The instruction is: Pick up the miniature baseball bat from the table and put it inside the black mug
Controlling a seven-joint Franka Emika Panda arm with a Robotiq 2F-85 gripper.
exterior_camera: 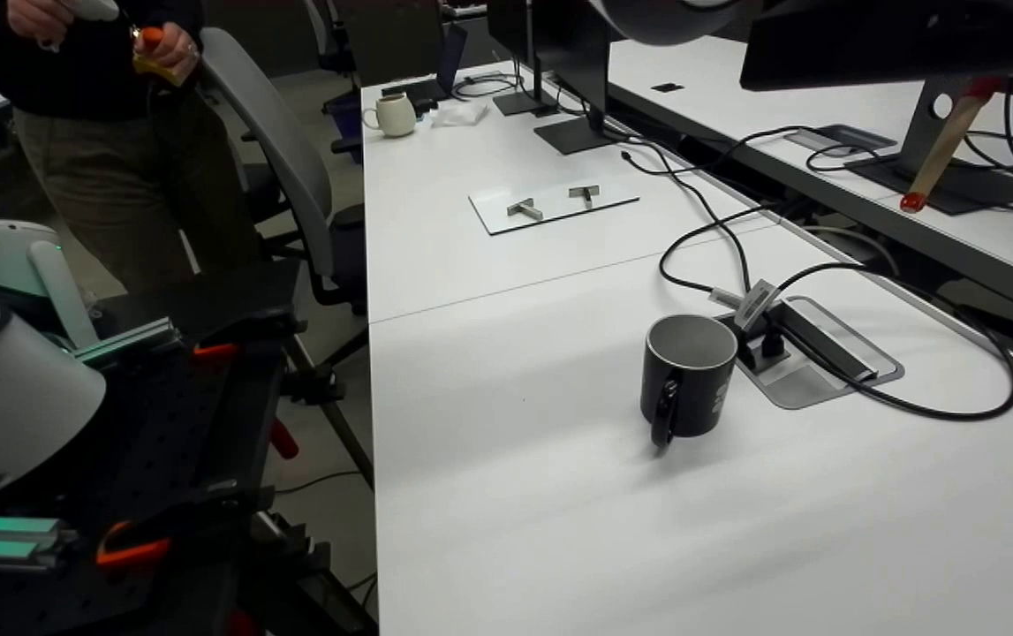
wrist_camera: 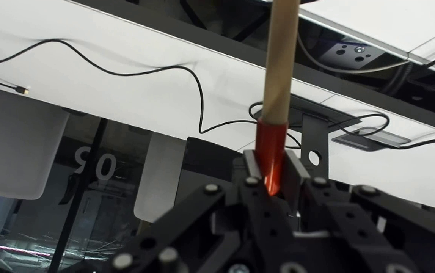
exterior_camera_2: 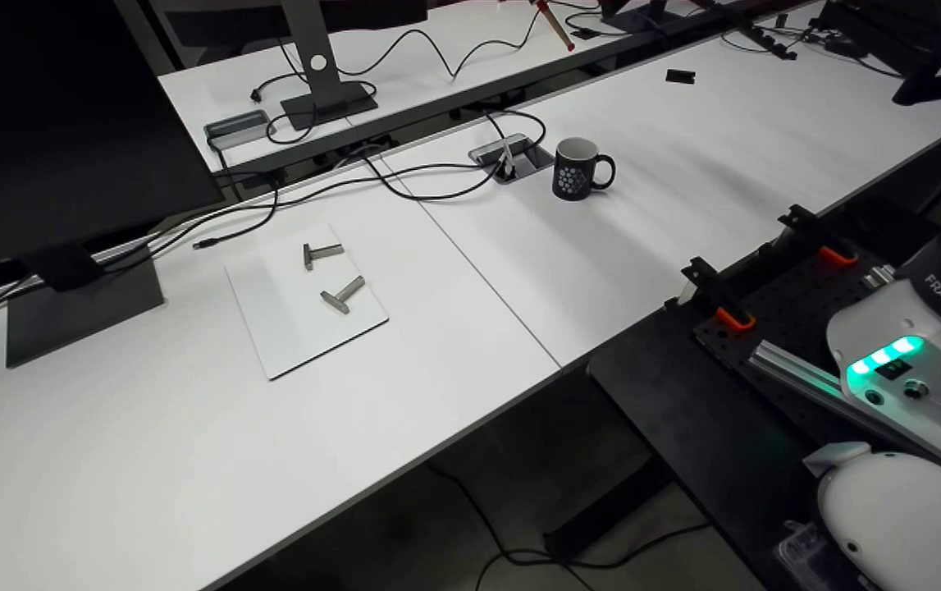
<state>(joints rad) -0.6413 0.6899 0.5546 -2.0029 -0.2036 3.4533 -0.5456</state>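
At the left of an exterior view a person point(exterior_camera: 109, 79) stands well back, with the robot's white arm body point(exterior_camera: 20, 397) nearer, on a black bench point(exterior_camera: 153, 424). Orange-tipped clamps point(exterior_camera: 133, 551) sit along the bench's edge, I'd guess to keep the rig from shifting.

Next comes the white table point(exterior_camera: 471, 512). Toward its far part lies a thin board point(exterior_camera: 556, 201) bearing two T-shaped metal pieces point(exterior_camera: 525, 209), which look to me like no business of this job. Right of them and nearer, the black mug point(exterior_camera: 687, 389) stands upright, mouth up, just beside the cable box point(exterior_camera: 793, 384); standing so, it should take a slim thing lowered from above.

Over at the right, held up in the air, is the miniature baseball bat point(exterior_camera: 948, 146), tilted, and well apart from the mug in both exterior views; how far above or beyond it, I can't judge. The wrist view settles the hold: the pincer point(wrist_camera: 273, 163) is pinching one red end of the bat, pressed in from both sides, while the pale shaft reaches out past the tips. I take that end hold as useful, since it leaves most of the length free to enter the mug first. Gripped there, though, the bat might swivel if it knocks the rim.
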